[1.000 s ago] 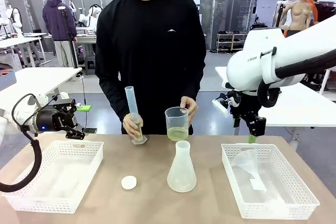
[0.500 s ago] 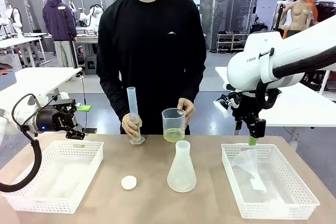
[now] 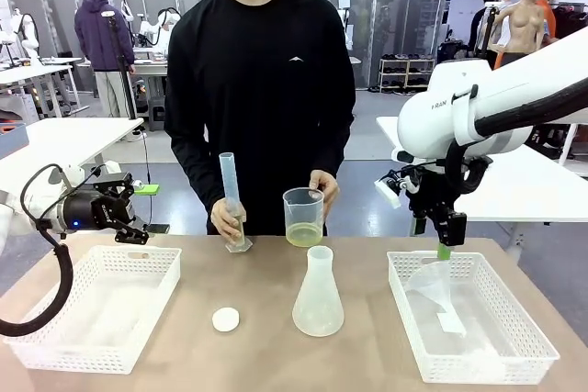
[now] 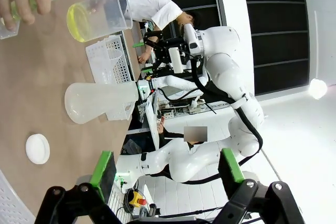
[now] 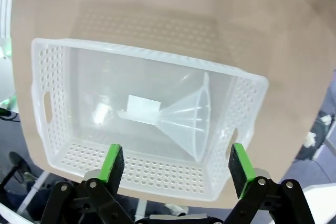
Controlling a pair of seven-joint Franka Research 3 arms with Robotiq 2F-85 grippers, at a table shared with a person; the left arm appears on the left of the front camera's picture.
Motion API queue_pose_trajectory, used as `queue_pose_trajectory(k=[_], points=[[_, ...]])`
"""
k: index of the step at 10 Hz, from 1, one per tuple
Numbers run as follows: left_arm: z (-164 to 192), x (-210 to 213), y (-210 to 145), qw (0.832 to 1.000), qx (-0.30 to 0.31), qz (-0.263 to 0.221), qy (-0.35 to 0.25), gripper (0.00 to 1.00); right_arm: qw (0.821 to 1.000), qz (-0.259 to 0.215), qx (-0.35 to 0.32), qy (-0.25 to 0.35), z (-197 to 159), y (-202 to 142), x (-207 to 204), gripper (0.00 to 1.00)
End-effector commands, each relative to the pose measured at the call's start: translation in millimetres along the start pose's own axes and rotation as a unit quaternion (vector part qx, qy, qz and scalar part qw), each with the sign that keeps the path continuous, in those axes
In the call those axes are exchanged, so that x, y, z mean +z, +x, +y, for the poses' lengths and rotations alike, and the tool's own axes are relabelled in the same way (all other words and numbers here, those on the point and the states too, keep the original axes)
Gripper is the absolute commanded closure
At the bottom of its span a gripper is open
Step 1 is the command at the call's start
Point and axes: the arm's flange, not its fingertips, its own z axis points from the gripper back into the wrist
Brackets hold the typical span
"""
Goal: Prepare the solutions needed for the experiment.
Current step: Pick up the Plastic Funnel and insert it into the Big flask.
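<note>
The person holds a translucent beaker [image 3: 304,216] with pale yellow-green solution [image 3: 303,235] in its bottom, just above the table's far edge; the beaker [image 4: 98,16] also appears in the left wrist view. Their other hand [image 3: 227,218] grips a tilted measuring cylinder [image 3: 231,202]. An empty conical flask [image 3: 318,293] stands mid-table. My left gripper [image 3: 136,218] hovers open above the left basket [image 3: 99,305]. My right gripper [image 5: 176,165] is open above the right basket [image 5: 136,116], which holds a clear funnel [image 5: 186,116]. The right gripper [image 3: 444,241] hangs over that basket's far rim.
A small white round disc [image 3: 225,319] lies on the table left of the flask. The left basket looks empty. Other tables, a person and equipment stand in the background behind the person.
The person kept the beaker and cylinder at about the same height. My right gripper descended a little toward the right basket. The left arm stayed still.
</note>
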Motion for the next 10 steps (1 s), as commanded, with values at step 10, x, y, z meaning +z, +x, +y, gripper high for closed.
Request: queue_pose_trajectory(k=[10], points=[[-1, -1, 1, 1.0, 0.002, -0.001, 0.002, 0.0, 0.986, -0.013, -0.041, 0.16, -62, -34, -50, 0.0]])
